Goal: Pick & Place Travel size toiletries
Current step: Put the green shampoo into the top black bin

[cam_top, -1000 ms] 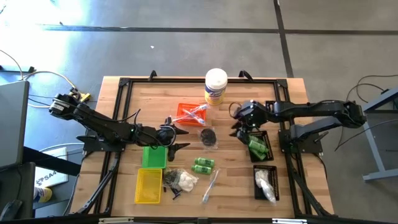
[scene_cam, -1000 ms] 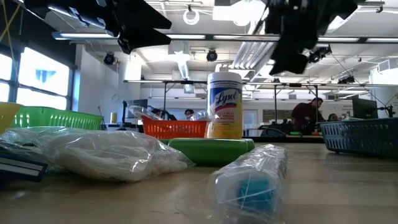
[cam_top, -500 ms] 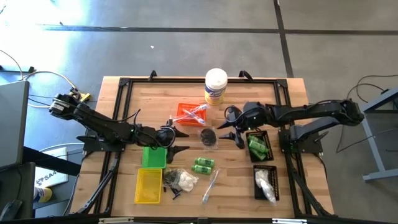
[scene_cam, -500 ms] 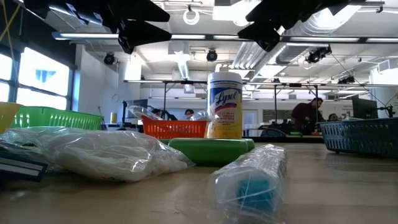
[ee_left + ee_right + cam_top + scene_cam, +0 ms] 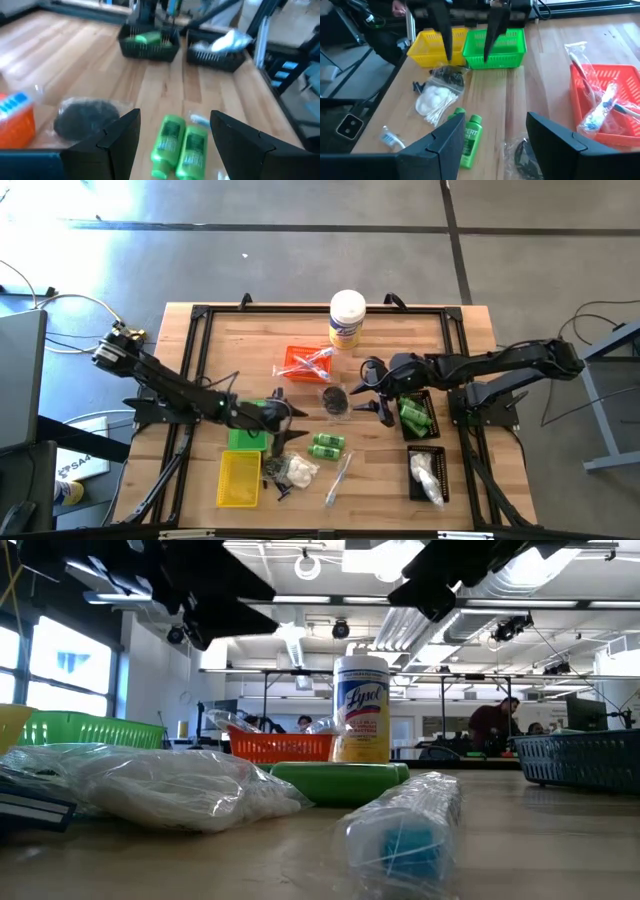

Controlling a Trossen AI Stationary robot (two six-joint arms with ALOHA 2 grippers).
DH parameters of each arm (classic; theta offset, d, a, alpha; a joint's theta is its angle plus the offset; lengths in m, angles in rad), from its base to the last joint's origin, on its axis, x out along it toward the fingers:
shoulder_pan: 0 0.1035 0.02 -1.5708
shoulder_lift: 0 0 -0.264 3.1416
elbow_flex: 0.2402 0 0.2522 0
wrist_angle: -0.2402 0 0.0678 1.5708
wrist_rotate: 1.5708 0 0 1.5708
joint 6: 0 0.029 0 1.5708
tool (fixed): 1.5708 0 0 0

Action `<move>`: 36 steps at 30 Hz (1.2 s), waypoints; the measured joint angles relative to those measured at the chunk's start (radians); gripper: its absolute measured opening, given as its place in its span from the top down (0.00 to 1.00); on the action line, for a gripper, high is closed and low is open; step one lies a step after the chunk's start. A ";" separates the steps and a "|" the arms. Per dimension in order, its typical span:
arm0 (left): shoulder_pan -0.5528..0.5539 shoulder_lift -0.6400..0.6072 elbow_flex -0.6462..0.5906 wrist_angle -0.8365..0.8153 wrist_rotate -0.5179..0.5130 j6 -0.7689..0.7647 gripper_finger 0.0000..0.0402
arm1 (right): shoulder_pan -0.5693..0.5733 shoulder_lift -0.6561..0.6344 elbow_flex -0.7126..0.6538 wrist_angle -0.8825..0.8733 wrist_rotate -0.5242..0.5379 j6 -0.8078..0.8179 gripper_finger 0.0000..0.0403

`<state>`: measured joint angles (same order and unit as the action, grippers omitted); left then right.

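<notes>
Your pair of green bottles (image 5: 326,446) lies side by side on the bench (image 5: 200,345), between the green tray (image 5: 246,432) and the thin wrapped stick (image 5: 338,478), with the bag of cotton swabs (image 5: 298,470) just beside them. A bag of black pieces (image 5: 336,400) sits near the orange tray (image 5: 306,364). Your left claw (image 5: 285,421) hovers wide and empty by the green tray, facing the bottles. Your right claw (image 5: 374,391) hangs wide and empty just beside the black pieces, next to the black tray (image 5: 428,416) holding green bottles.
</notes>
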<state>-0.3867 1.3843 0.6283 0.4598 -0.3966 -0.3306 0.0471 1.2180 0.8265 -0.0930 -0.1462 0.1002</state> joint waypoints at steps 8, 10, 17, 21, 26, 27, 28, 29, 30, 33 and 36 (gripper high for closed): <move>-0.005 0.109 0.172 -0.215 -0.012 -0.019 0.42 | 0.000 -0.004 0.000 -0.015 -0.012 0.000 0.50; -0.004 0.124 0.222 -0.327 -0.015 -0.019 0.42 | 0.000 -0.017 0.000 -0.039 -0.016 0.000 0.50; 0.012 0.167 0.296 -0.494 -0.019 -0.019 0.42 | 0.002 -0.108 0.000 -0.120 -0.018 -0.048 0.50; 0.036 0.199 0.294 -0.490 0.034 -0.062 0.42 | 0.002 -0.167 0.000 -0.204 -0.018 -0.053 0.50; 0.086 0.249 0.295 -0.437 0.140 -0.076 0.42 | 0.002 -0.247 0.000 -0.310 -0.005 -0.059 0.50; 0.095 0.259 0.295 -0.429 0.149 -0.074 0.42 | 0.002 -0.258 0.000 -0.316 -0.005 -0.060 0.50; 0.102 0.265 0.295 -0.428 0.150 -0.068 0.42 | 0.002 -0.265 0.000 -0.314 -0.006 -0.060 0.50; 0.110 0.272 0.294 -0.421 0.153 -0.063 0.42 | 0.002 -0.273 0.000 -0.314 -0.009 -0.060 0.50; 0.118 0.280 0.295 -0.402 0.159 -0.053 0.42 | 0.002 -0.276 0.000 -0.316 -0.010 -0.058 0.50; 0.131 0.299 0.295 -0.386 0.189 -0.011 0.42 | 0.002 -0.277 0.000 -0.319 -0.013 -0.051 0.50; 0.139 0.326 0.294 -0.368 0.209 -0.006 0.42 | 0.002 -0.271 0.000 -0.323 -0.013 -0.050 0.50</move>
<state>-0.2481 1.7100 0.9227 0.0914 -0.1875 -0.3363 0.0486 0.9469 0.8261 -0.4157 -0.1591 0.0502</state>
